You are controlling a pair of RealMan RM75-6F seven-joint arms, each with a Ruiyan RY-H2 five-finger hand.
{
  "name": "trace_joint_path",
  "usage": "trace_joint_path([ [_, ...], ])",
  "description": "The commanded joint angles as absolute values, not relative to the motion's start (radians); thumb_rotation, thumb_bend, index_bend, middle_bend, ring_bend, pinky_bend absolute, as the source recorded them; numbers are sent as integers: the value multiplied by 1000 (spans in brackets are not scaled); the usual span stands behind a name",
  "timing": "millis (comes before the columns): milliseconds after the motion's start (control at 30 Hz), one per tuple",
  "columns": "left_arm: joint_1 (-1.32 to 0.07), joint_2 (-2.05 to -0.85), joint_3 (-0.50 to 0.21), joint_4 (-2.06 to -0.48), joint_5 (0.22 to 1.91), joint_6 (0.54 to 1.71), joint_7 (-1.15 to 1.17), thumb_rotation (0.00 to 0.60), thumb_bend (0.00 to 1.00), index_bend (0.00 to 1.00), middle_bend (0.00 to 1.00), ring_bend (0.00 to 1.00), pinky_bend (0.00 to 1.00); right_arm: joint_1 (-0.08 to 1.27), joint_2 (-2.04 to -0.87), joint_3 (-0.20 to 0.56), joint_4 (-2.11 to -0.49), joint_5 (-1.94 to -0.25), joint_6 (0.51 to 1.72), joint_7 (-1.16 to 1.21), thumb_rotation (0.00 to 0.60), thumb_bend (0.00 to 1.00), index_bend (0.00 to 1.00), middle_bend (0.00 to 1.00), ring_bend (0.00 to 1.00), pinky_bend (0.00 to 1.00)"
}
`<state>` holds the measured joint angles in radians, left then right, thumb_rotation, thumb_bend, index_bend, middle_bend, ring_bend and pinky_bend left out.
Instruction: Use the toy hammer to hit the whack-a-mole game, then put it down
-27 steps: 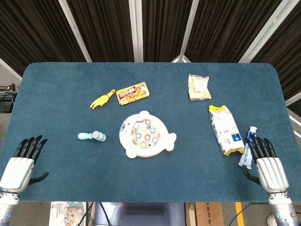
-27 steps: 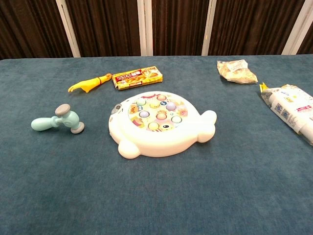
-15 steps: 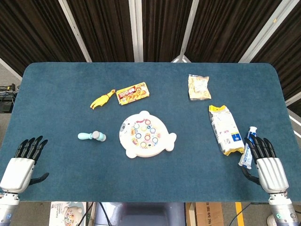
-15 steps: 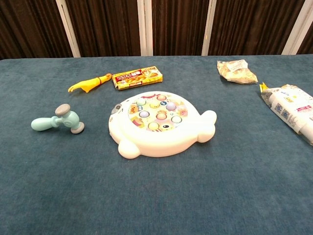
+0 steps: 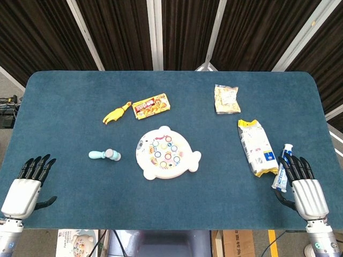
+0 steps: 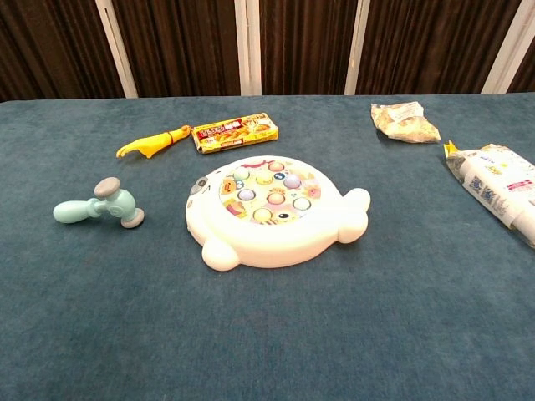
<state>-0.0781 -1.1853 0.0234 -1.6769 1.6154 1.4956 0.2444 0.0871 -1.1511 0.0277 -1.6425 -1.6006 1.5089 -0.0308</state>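
A pale blue toy hammer [image 5: 105, 155] [image 6: 100, 207] with grey head ends lies on its side on the blue table, left of the game. The white whale-shaped whack-a-mole game [image 5: 166, 153] [image 6: 272, 211], with coloured buttons on top, sits at mid-table. My left hand [image 5: 24, 187] is flat and open at the near left corner, well short of the hammer. My right hand [image 5: 304, 187] is open at the near right edge, holding nothing. Neither hand shows in the chest view.
A yellow rubber chicken [image 5: 116, 114] [image 6: 153, 144] and a snack box [image 5: 150, 106] [image 6: 234, 134] lie behind the game. A snack bag [image 5: 226, 99] [image 6: 405, 121] and a long wrapped pack [image 5: 256, 146] [image 6: 500, 185] lie to the right. A toothpaste tube [image 5: 282, 167] lies below the right hand's fingertips.
My left hand has barely moved. Everything else is still.
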Motion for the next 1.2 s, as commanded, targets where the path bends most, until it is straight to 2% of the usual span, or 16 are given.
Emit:
trace_joint_path([
  [33, -78, -1185, 25, -1682, 1610, 1491, 238, 600, 0, 0, 0, 0, 0, 87, -1151, 26, -1645, -1604, 1509, -31, 600, 289, 0, 0, 0, 0],
  [367, -139, -1167, -36, -1763, 1553, 1423, 294, 600, 0, 11, 0, 0, 0, 90, -1153, 27, -1646, -1599, 1501, -19, 600, 289, 0, 0, 0, 0],
  [467, -182, -1167, -72, -1811, 1515, 1372, 345, 600, 19, 71, 0, 0, 0, 92, -1153, 28, -1648, -1594, 1495, -12, 600, 289, 0, 0, 0, 0],
  [633, -270, -1183, -137, -1874, 1409, 1261, 428, 600, 135, 215, 29, 0, 2, 95, -1153, 28, -1652, -1591, 1489, -6, 600, 289, 0, 0, 0, 0],
  [933, -413, -1284, -228, -1850, 1171, 1126, 587, 600, 262, 341, 152, 0, 74, 97, -1151, 34, -1656, -1564, 1473, 18, 600, 289, 0, 0, 0, 0],
  [1200, -504, -1372, -255, -1791, 998, 1091, 702, 600, 306, 410, 209, 15, 79, 100, -1149, 38, -1658, -1552, 1463, 41, 600, 289, 0, 0, 0, 0],
])
